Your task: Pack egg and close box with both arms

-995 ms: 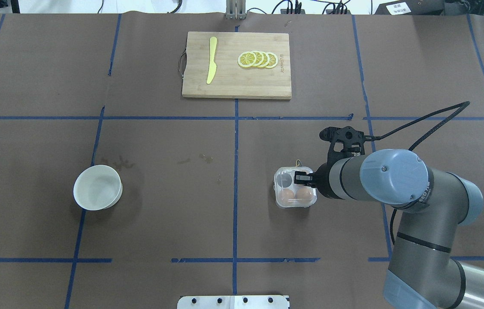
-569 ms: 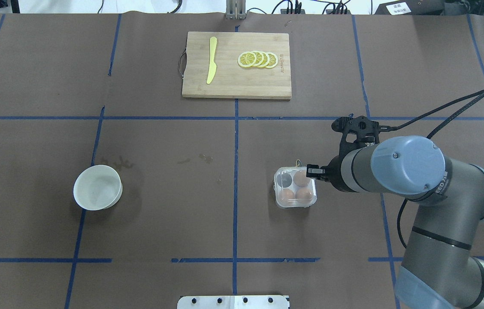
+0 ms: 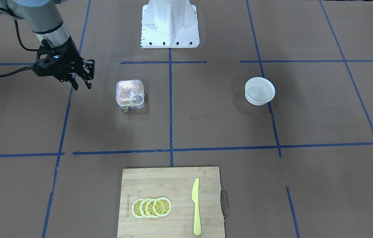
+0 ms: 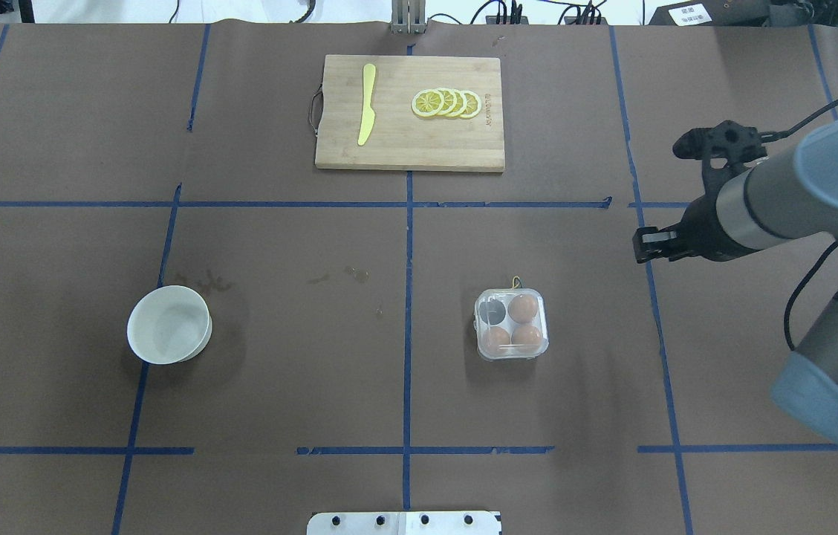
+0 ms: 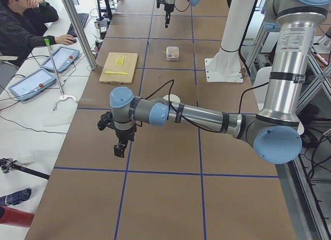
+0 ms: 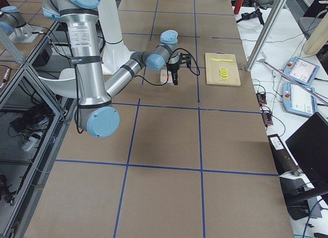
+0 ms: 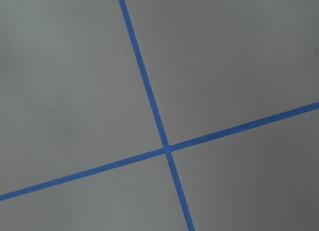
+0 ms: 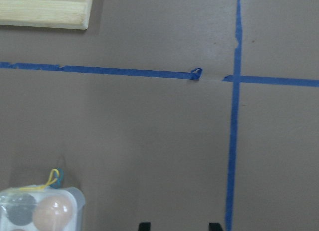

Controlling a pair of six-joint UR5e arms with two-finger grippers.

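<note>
blue tape [image 4: 408,245] is crossing the lab's brown table [image 4: 278,245]. right of centre the box [image 4: 512,356] is holding the egg [image 4: 523,307] and two other eggs [image 4: 497,339], lid closed. near the right edge the right gripper [image 4: 643,247] is hanging spread, unloaded; the left gripper [image 5: 120,148] i cannot tell.

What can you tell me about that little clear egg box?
The box is a small, square, clear plastic carton with rounded corners and four round cups. Three cups hold brown eggs. The fourth cup, far left in the overhead view, is empty and looks dark grey. Its clear lid seems to be down over the eggs. A thin yellow band sticks out from its far edge. It sits flat on the brown table, on the robot's right half, and nothing else touches it.
</note>
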